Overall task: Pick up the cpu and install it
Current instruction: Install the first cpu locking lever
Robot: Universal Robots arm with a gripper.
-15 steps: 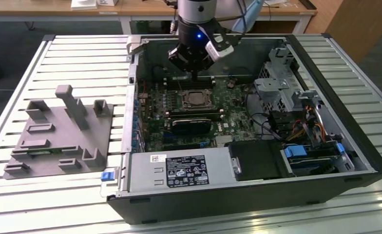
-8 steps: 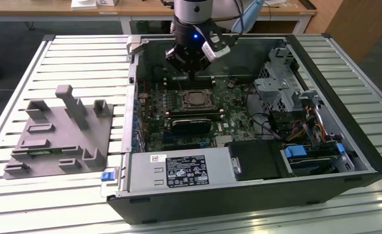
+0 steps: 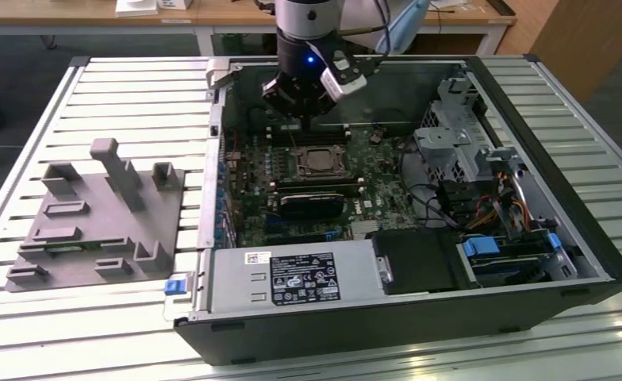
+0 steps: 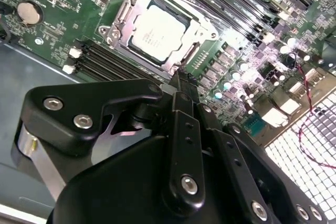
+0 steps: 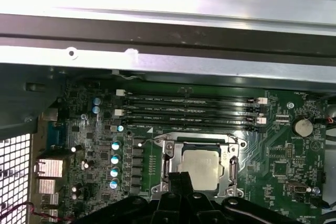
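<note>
The cpu (image 3: 316, 161) is a small silvery square chip lying flat inside the metal-framed socket (image 3: 317, 149) on the green motherboard, within the open computer case. Both wrist views show the cpu (image 4: 157, 32) (image 5: 202, 169) seated in the socket frame (image 4: 118, 22) (image 5: 169, 156). My gripper (image 3: 309, 125) hangs above the board, just beyond the socket on the side towards the case's far wall. Its black fingers (image 4: 179, 85) (image 5: 181, 179) are pressed together with nothing between them, and they do not touch the cpu.
A grey plastic tray (image 3: 99, 214) with upright pegs lies on the slatted table at the exterior view's left. Black memory slots (image 5: 191, 111) run beside the socket. Inside the case are a power supply (image 3: 289, 278), a drive cage (image 3: 459, 135) and cables (image 3: 491, 214).
</note>
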